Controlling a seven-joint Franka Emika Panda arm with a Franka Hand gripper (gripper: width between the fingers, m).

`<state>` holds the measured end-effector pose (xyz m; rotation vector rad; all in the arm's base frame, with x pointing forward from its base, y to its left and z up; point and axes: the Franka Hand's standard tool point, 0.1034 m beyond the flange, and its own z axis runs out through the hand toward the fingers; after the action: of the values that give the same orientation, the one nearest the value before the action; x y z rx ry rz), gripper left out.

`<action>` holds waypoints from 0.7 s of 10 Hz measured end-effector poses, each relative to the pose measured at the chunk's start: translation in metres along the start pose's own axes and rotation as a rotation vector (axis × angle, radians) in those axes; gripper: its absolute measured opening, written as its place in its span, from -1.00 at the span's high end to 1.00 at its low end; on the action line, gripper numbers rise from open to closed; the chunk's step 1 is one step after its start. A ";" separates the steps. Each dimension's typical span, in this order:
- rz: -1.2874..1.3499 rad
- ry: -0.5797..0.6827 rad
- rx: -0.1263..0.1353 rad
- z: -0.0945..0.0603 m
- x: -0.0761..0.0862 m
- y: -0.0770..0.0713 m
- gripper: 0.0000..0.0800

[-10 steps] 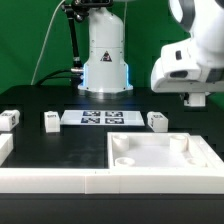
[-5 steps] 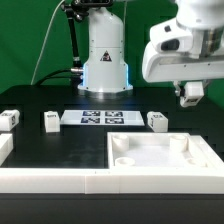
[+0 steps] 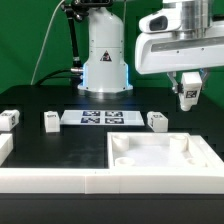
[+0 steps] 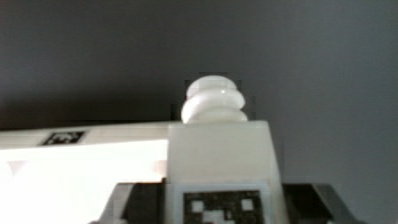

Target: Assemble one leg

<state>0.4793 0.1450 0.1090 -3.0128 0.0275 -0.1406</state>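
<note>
My gripper [image 3: 187,97] hangs at the exterior view's right, above the table behind the white rimmed panel [image 3: 160,152]. It is shut on a white leg [image 3: 187,96] with a black-and-white tag. In the wrist view the leg [image 4: 221,140] fills the middle between the dark fingers [image 4: 139,203], its rounded peg end pointing away, its tag near the jaws. Three other legs lie on the table: one [image 3: 157,121] right of the marker board, one [image 3: 51,121] left of it, one [image 3: 9,119] at the far left.
The marker board [image 3: 101,119] lies on the black table in front of the robot base [image 3: 104,60]. A white rail [image 3: 50,180] runs along the front edge. In the wrist view a white tagged surface [image 4: 80,150] lies below the leg.
The gripper has lifted and moved toward the exterior view's left, carrying the leg up off the table. The other legs and the panel have not moved.
</note>
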 end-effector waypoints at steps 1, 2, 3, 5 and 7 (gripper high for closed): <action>-0.010 0.067 0.003 0.002 0.000 0.000 0.29; -0.030 0.179 0.011 0.002 0.009 0.000 0.29; -0.065 0.153 0.000 0.007 0.011 0.007 0.29; -0.102 0.168 0.000 0.002 0.056 0.011 0.29; -0.113 0.179 0.003 0.004 0.067 0.009 0.29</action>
<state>0.5459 0.1346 0.1097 -2.9890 -0.1255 -0.4198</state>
